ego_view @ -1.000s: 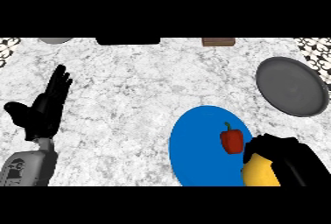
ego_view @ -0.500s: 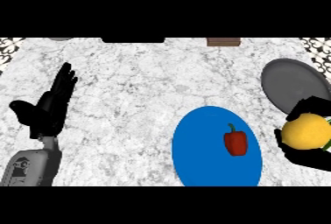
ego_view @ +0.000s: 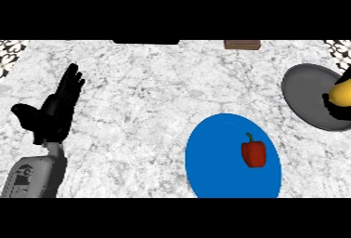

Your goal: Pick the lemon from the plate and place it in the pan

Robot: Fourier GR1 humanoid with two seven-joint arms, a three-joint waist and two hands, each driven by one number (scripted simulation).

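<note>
Marble counter (ego_view: pixel 158 93) bears blue plate (ego_view: pixel 219 167), grey pan (ego_view: pixel 308 93).

I see the yellow lemon (ego_view: pixel 341 91) at the view's right edge, partly cut off, over the grey pan (ego_view: pixel 307 95) on the counter's right side; the blue plate (ego_view: pixel 216 162) lies nearer me, just beside the pan
</note>
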